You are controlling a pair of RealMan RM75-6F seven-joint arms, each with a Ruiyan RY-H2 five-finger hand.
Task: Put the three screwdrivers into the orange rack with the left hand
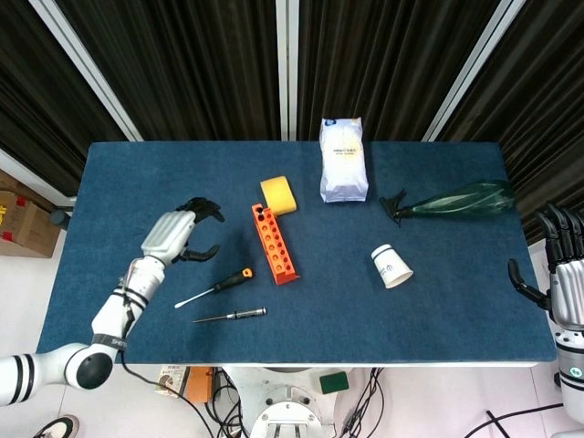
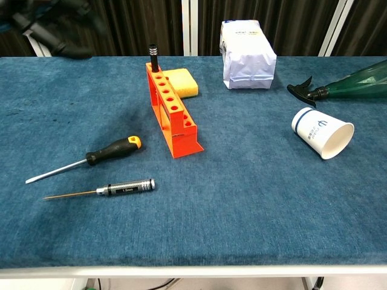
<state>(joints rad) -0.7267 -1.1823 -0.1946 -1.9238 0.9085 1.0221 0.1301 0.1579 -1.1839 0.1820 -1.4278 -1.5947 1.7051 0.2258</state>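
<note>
One screwdriver [image 2: 153, 53] standing upright in the far end hole of the orange rack [image 2: 171, 109], centre of frame. Two left flat on the blue table [image 1: 438, 301], lower left: black-and-orange-handled screwdriver [image 2: 113, 148], and just below it slim metal-handled screwdriver [image 2: 126, 188]. Left hand [image 1: 178, 235] released, fingers apart, holding nothing, left of the rack. Right hand [image 1: 564, 274] idle at right edge, fingers loosely spread, empty. Likely risks: slim driver rolling under a shallow pinch; long shaft nudging the light rack over on insertion.

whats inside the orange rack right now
One black screwdriver handle stands in the orange rack's far end hole; its shaft is hidden inside. The other holes look empty.
</note>
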